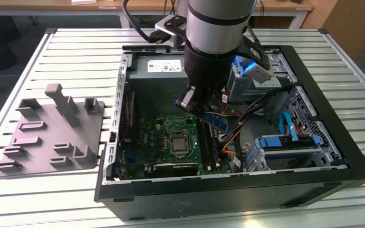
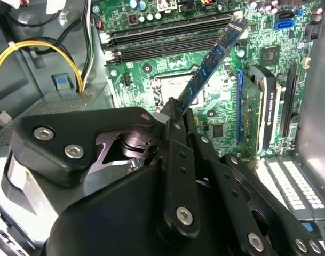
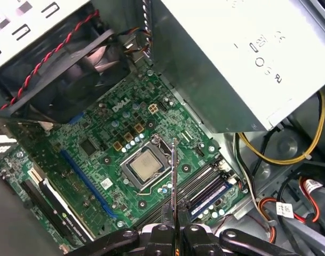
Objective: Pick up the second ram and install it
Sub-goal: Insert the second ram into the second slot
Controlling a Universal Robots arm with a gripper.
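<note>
Claw (image 2: 175,109) pinched shut on the second ram (image 2: 213,53), stick jutting out ahead of it above the motherboard (image 2: 146,69), memory slots (image 2: 167,45) just beyond, so best squared parallel to a free slot before pressing.

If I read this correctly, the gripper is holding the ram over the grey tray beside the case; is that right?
Not quite: the gripper holds the ram over the motherboard inside the case, as the exterior view shows. The grey tray lies apart, at that view's left.
</note>
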